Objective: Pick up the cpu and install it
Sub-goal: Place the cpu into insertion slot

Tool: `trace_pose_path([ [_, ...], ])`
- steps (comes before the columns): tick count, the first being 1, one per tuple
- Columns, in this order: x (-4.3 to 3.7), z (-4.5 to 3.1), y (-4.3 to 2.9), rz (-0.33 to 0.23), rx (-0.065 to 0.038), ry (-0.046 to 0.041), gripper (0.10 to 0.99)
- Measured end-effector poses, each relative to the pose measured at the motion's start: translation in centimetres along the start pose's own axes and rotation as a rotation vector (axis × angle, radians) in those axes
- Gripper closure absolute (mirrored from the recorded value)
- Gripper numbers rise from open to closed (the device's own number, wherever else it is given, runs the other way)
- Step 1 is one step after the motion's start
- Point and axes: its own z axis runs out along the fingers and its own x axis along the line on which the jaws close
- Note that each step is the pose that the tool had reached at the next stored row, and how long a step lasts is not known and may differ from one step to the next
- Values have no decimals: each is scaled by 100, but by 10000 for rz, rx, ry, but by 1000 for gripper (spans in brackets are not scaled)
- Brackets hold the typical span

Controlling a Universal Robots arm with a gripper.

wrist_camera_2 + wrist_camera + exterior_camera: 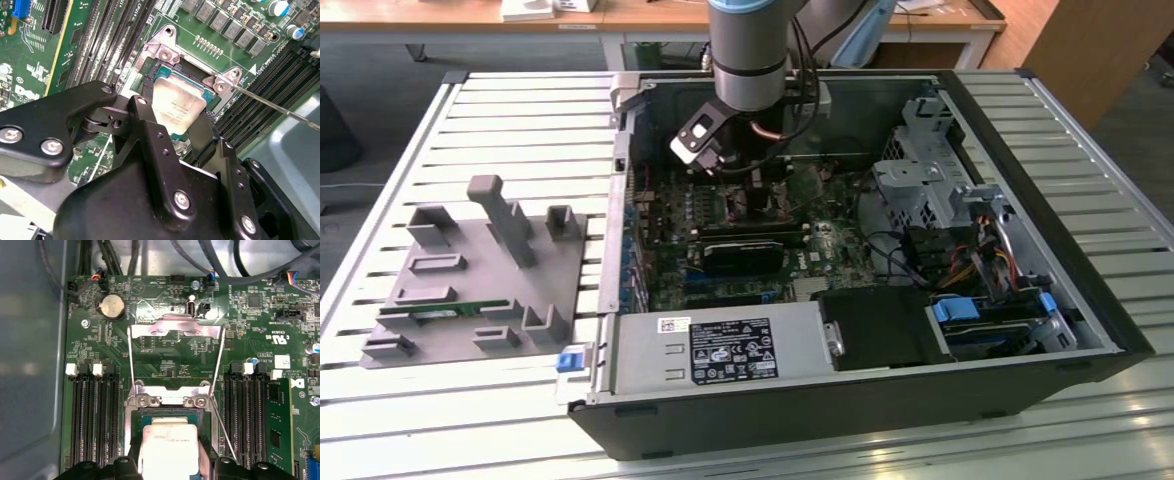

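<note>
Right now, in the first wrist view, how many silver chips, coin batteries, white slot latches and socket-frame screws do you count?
Shiny silver square cpu: 1
Round silver coin battery: 1
White plastic memory-slot latches: 4
Silver socket-frame screws: 2
Total: 8

shiny metal cpu (170, 447), bare metal socket frame (170, 392)

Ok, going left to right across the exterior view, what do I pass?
Grey parts fixture → case's left wall → gripper, closed on the cpu → silver drive cage → case's right wall.
</note>
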Motion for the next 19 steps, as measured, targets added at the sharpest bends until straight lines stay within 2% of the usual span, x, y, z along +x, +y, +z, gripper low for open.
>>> trace_pose_path([
  [6,0,1,22,73,12,-1,557],
  [9,0,3,52,81,18,36,557],
  [15,2,-3,54,88,15,137,557],
  [19,1,-20,53,86,17,143,557],
])
